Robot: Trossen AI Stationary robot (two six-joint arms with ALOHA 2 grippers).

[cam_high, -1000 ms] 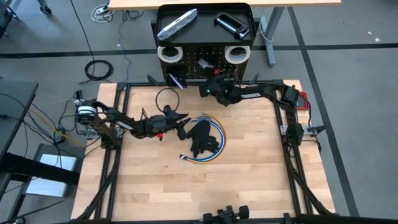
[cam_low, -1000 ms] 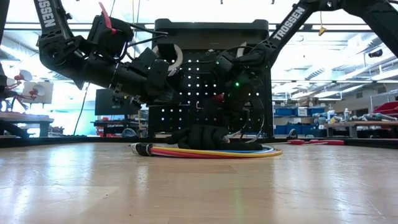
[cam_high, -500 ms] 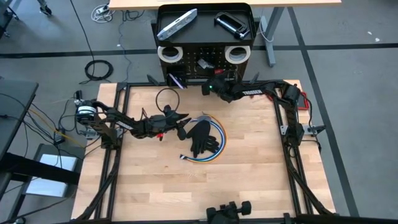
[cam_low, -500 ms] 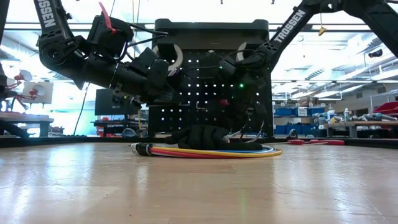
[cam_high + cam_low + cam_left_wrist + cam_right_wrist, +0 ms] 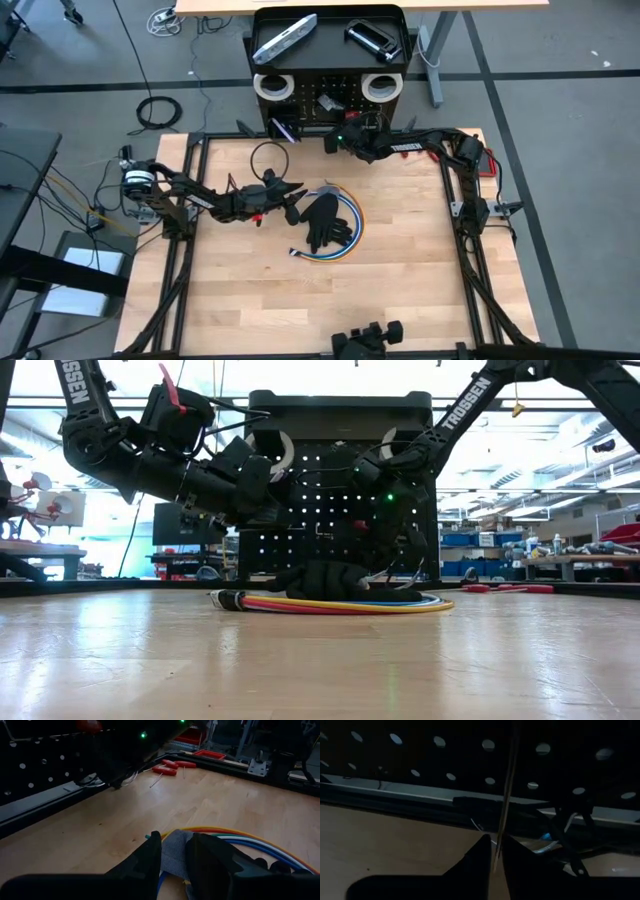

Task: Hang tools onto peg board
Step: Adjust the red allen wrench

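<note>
The black peg board (image 5: pixel 330 100) stands at the table's far edge. Its tray top holds a silver flat bar (image 5: pixel 285 38) and a black clamp (image 5: pixel 373 38), and two white tape rolls (image 5: pixel 271 86) hang on its face. My right gripper (image 5: pixel 342 138) is at the board's foot. A tool's thin metal shaft (image 5: pixel 506 795) runs down from the board into the narrow gap between its fingers, and a small red handle (image 5: pixel 355 523) shows against the holes. My left gripper (image 5: pixel 298 198) hovers open beside a black glove (image 5: pixel 325 220); grey fabric (image 5: pixel 175 852) shows in its gap. My left gripper has the glove's grey fabric showing between its fingers, but I cannot tell whether they touch it. My right gripper has the thin shaft (image 5: pixel 499 840) upright in the slit between its fingers, which slant down toward the board; I cannot tell whether either finger touches it.
The glove lies on a coil of coloured cables (image 5: pixel 352 232) at mid-table. Red-handled tools (image 5: pixel 170 768) lie by the table's right rail. A purple-handled tool (image 5: pixel 283 128) hangs low on the board. The near half of the wooden table (image 5: pixel 320 300) is bare.
My right gripper has gone down a little, and its wrist has rolled.
</note>
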